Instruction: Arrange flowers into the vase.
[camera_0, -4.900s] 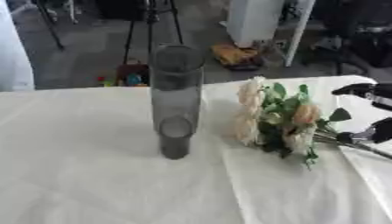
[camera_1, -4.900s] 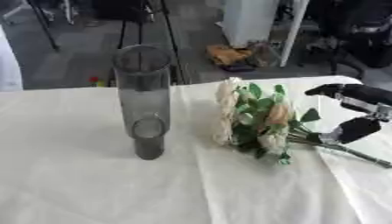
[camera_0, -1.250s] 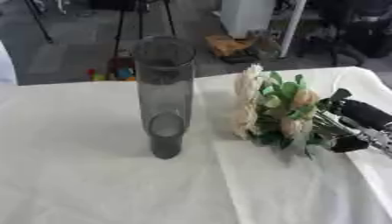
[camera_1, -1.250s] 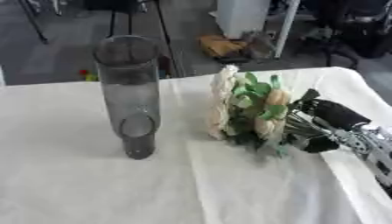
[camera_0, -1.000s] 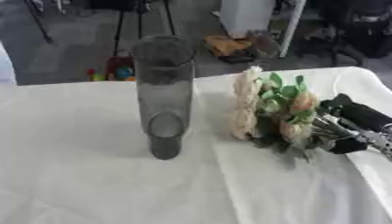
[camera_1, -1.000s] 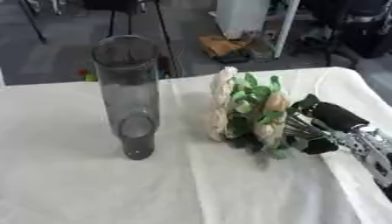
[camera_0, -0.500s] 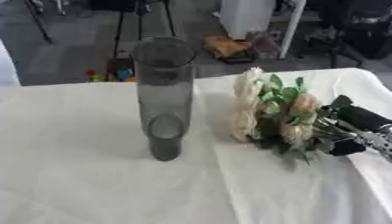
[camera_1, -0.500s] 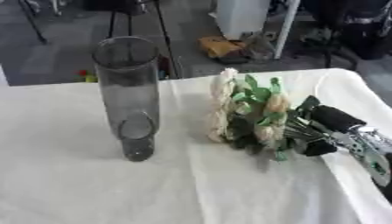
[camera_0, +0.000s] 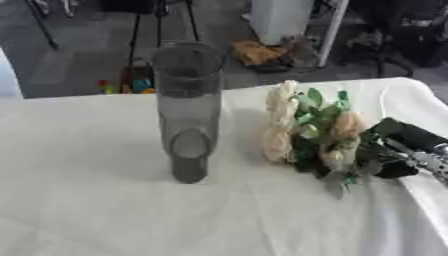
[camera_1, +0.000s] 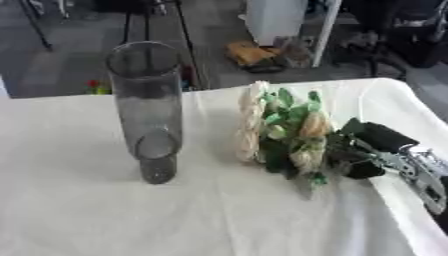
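A tall smoky glass vase (camera_0: 186, 110) stands upright on the white tablecloth (camera_0: 105, 210), left of centre. To its right lies a bouquet of cream and peach flowers (camera_1: 280, 132) with green leaves, heads pointing left towards the vase. My right hand (camera_1: 372, 150) comes in from the right edge and its black fingers are curled round the bouquet's stem end. The stems themselves are hidden under the hand and leaves. My left hand shows in neither view.
The table's far edge runs behind the vase, with a dark floor, tripod legs and an orange-brown heap (camera_0: 262, 50) beyond. The cloth folds down at the right edge (camera_0: 411, 95). Bare cloth spreads in front of and left of the vase.
Since 4.9 s ago my right hand came down from above the bouquet's right side and closed on its stem end. Over the last second the bouquet has barely shifted.
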